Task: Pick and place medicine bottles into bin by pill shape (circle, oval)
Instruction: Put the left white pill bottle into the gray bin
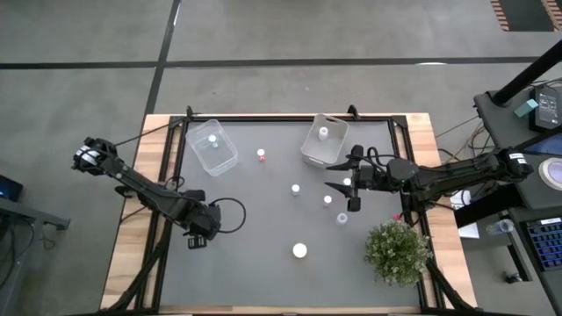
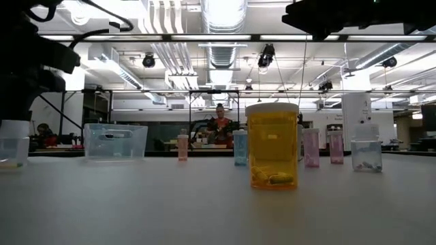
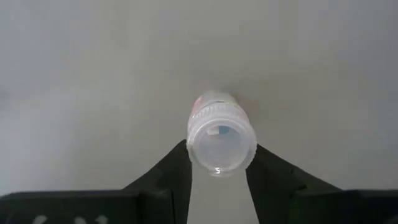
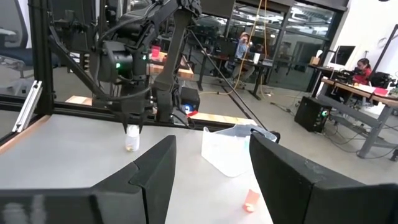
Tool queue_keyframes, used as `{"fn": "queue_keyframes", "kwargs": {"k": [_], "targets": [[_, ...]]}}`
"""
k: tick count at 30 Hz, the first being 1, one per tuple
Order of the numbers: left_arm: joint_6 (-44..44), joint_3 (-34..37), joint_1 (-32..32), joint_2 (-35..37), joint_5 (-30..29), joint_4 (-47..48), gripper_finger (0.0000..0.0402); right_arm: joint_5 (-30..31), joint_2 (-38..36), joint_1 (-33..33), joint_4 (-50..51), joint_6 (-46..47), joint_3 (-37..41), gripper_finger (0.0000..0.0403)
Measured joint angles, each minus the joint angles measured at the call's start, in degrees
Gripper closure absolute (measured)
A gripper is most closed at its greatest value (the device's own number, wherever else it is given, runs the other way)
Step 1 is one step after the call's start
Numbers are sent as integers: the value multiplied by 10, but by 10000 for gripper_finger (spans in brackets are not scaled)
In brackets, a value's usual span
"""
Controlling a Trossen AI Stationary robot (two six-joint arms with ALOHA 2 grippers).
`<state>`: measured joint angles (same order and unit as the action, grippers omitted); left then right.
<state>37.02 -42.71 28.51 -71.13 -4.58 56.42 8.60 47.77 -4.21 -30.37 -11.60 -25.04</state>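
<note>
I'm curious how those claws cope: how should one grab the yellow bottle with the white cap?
By its white cap, coming straight down from above. The yellow bottle stands upright, is round with straight sides, and has nothing touching it, so fingers can likely close on opposite sides. The open right gripper is free.

A bushy green plant (image 1: pixel 398 251) stands at the table's (image 1: pixel 255 263) near-right corner.

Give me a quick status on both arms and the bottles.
Left gripper shut on a white-capped bottle above the table's left side. Right gripper open, empty, near the right bin. Loose bottles remain mid-table; nothing blocking.
</note>
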Motion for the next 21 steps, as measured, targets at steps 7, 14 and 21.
{"fn": "queue_keyframes", "kwargs": {"k": [7, 14, 21], "targets": [[-4, -8, -22, -1, -5, -81, 274, 0, 0, 0, 0, 0, 0, 207], [-43, -19, -143, -30, 45, -224, 282, 2, 0, 0, -4, -3, 0, 207], [-170, -135, -209, -134, 56, -206, 293, 6, 0, 0, -3, -6, 0, 207]]}}
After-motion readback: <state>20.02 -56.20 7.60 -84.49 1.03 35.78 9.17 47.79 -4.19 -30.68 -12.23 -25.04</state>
